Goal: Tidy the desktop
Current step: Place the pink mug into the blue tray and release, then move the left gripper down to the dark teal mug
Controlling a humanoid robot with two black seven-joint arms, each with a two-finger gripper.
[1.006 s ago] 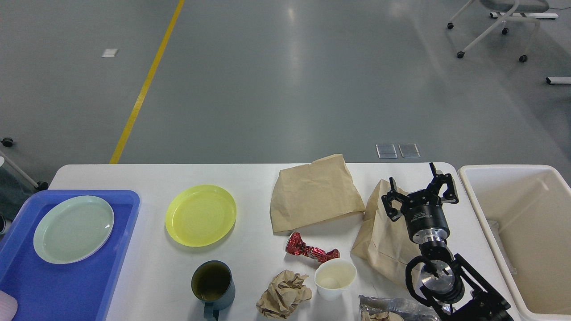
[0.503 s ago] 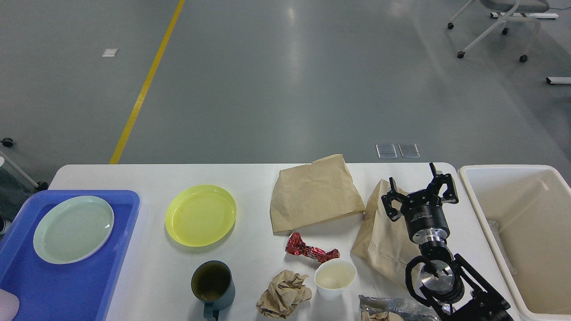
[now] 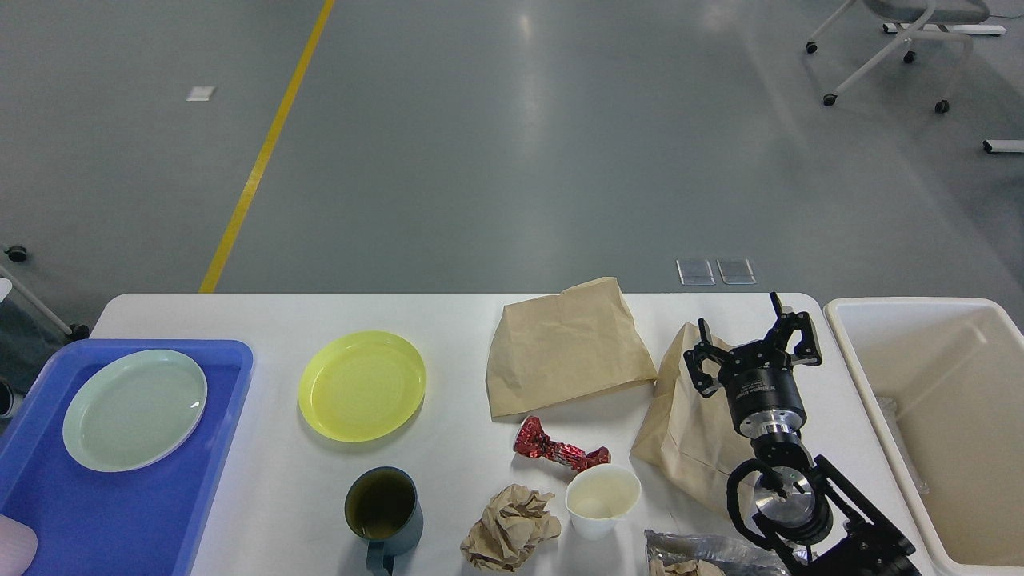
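The white desktop [image 3: 448, 316] spans the lower part of the head view. On it lie a yellow plate [image 3: 361, 386], a dark mug [image 3: 382, 506], a white paper cup [image 3: 602, 499], a red foil wrapper [image 3: 558, 451], a crumpled brown paper ball [image 3: 510, 527] and two brown paper bags [image 3: 566, 346] [image 3: 684, 428]. My right gripper [image 3: 750, 340] hovers open over the right bag's top edge, fingers spread and empty. The left gripper is out of view.
A blue tray [image 3: 112, 512] at the left holds a pale green plate [image 3: 134, 409]. A cream-white bin [image 3: 944, 432] stands off the desktop's right edge. A clear plastic wrapper [image 3: 704, 552] lies at the front edge. A wheeled chair [image 3: 896, 40] stands on the floor far right.
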